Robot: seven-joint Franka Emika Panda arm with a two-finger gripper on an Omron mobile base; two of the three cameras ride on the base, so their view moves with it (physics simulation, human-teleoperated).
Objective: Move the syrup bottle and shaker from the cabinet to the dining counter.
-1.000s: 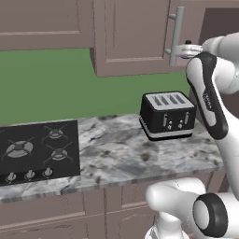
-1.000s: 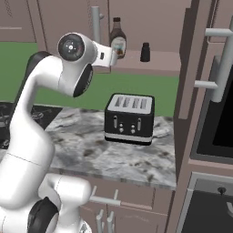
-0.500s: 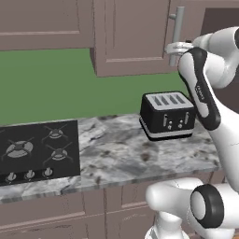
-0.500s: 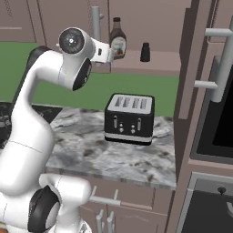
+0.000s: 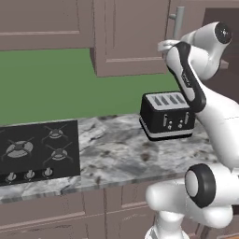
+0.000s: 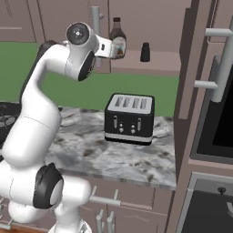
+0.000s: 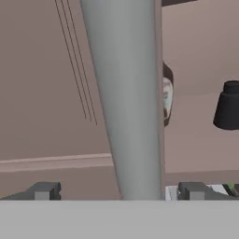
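The cabinet [image 6: 150, 13] stands open, its door [image 5: 130, 37] swung toward me. On its shelf stand the brown syrup bottle [image 6: 118, 38] and, to its right, the small black shaker [image 6: 145, 52]. My gripper [image 7: 119, 191] is open, with the door's grey bar handle [image 7: 126, 93] standing between its fingers [image 7: 44, 190] untouched. In the hand view the handle hides most of the syrup bottle [image 7: 167, 95], and the shaker [image 7: 228, 105] shows at the right. My gripper [image 5: 163, 45] is up at handle [image 5: 177, 21] height. The dining counter is out of view.
A black toaster [image 6: 129, 118] sits on the marbled counter [image 6: 91, 154] below the cabinet. A gas stove [image 5: 37, 149] lies at the left. A tall oven unit [image 6: 214, 113] with grey bar handles rises at the right.
The hand has slid a little left in the left base view, toward the door's handle, and the elbow has risen. The jaws have stayed open.
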